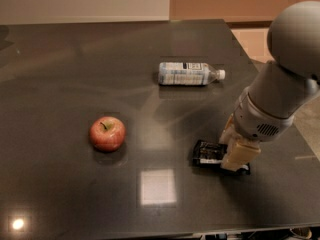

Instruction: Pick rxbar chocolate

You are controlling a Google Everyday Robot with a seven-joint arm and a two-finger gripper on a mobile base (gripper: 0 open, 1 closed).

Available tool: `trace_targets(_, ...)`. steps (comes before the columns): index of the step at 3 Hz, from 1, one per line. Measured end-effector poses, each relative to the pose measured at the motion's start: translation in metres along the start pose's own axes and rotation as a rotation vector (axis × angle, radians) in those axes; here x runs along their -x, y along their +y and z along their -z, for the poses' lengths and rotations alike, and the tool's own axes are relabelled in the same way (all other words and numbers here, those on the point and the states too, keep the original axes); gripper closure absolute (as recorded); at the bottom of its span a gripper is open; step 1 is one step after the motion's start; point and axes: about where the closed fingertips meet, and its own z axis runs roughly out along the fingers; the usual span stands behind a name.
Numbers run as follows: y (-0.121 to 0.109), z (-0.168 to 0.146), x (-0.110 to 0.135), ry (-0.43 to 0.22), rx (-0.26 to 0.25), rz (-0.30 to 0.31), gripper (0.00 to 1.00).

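Currently listed: dark table (pixel 75 59); gripper (pixel 230 153), low at front right, its hold impossible to tell; water bottle (pixel 185 73) lying behind; apple (pixel 107 133) at left; rxbar chocolate (pixel 207 153), flat under the gripper, long axis left-right, exposed end toward the apple.

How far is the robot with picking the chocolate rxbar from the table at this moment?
Done: the end effector is down over the right end of the rxbar chocolate. In hand: taking hold of the bar. Left: the lift, since the bar lies flat on the table.
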Motion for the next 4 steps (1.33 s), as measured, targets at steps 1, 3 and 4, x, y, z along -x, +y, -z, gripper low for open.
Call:
trace_targets(1, -0.004, 0.029, 0.004, -0.063, 0.017, -0.028, 1.00)
trace_targets(3, -0.014, 0.080, 0.026, -0.140, 0.023, -0.022, 1.00)
trace_targets(4, -0.014, 0.111, 0.044, -0.160, -0.010, 0.025, 1.00)
